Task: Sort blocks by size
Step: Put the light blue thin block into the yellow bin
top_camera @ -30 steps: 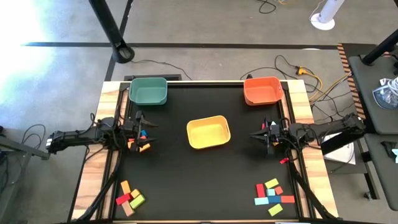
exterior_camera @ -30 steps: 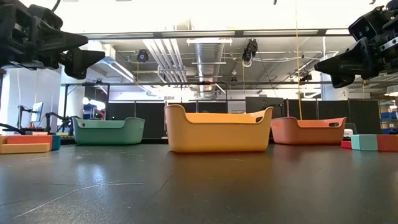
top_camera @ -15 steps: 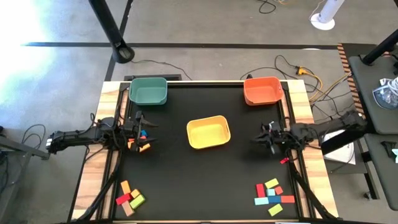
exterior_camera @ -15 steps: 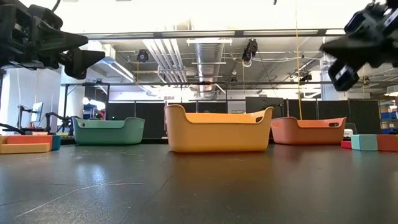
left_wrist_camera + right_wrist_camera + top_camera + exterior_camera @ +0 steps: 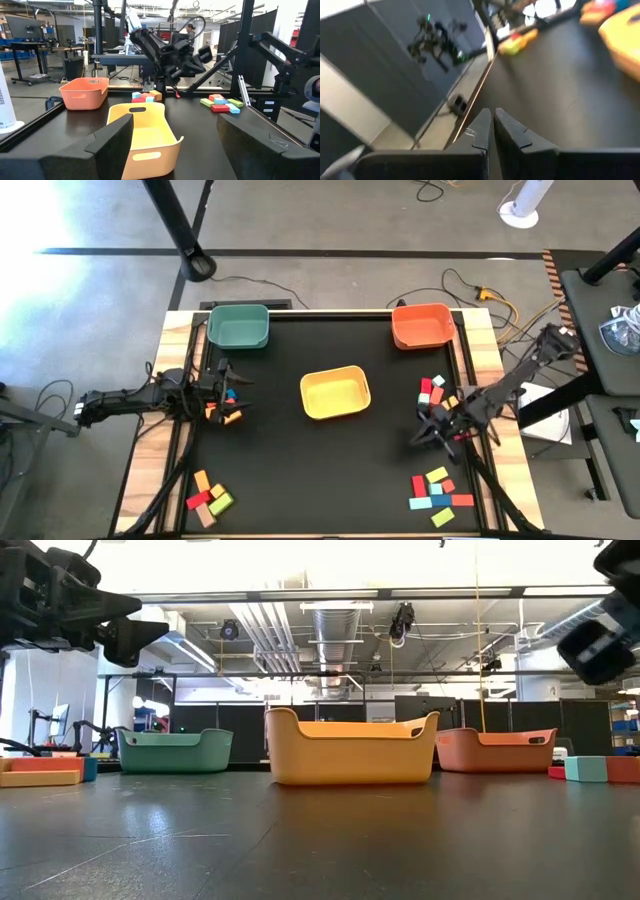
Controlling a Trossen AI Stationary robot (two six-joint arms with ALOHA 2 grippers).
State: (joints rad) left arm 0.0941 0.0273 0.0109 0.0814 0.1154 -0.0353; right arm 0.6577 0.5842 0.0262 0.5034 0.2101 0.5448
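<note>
Small coloured blocks lie in four clusters on the black mat: near left (image 5: 208,496), near right (image 5: 437,490), by the right edge (image 5: 434,390), and under my left arm (image 5: 230,408). My left gripper (image 5: 226,385) hangs open above that last cluster, well off the table (image 5: 112,628), facing the yellow bin (image 5: 145,132). My right gripper (image 5: 428,432) is shut and empty (image 5: 492,127), between the two right-hand clusters. It is blurred at the low view's upper right (image 5: 598,648).
A green bin (image 5: 238,326) stands far left, an orange bin (image 5: 422,326) far right and the yellow bin (image 5: 336,393) in the middle. Bare mat lies between the yellow bin and the near edge. Wooden strips and rails border the mat on both sides.
My right gripper has swung from beside the right edge toward the table's near edge and turned as it went, staying shut. This has uncovered the cluster of blocks by the right edge, which lies still.
</note>
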